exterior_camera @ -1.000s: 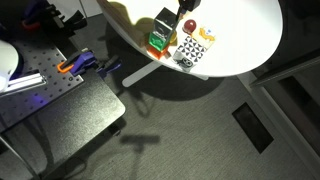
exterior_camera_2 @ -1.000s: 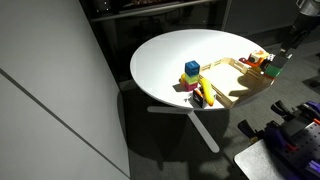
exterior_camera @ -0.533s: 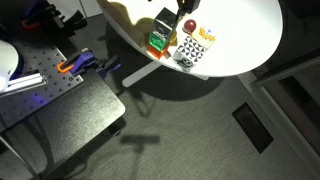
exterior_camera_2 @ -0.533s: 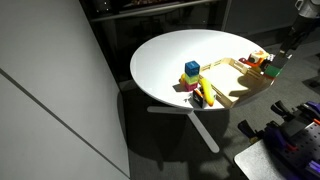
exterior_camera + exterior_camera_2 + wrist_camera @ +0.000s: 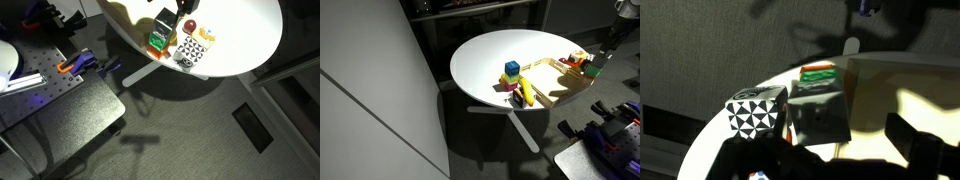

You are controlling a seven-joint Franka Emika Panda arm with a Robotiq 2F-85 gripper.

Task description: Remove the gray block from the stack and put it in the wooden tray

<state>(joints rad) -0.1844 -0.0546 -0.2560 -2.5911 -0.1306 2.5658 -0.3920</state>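
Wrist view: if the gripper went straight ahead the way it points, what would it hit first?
Probably the gray block in shadow, dead ahead of the open gripper, before the green block; depth is unclear.

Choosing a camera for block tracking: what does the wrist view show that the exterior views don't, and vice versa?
Wrist only: a close look at a grayish block, in shadow, in front of the green block. Exterior only: the whole white round table, the blue cube and the wooden tray's full outline. Shared: the green block and the black-and-white patterned block.
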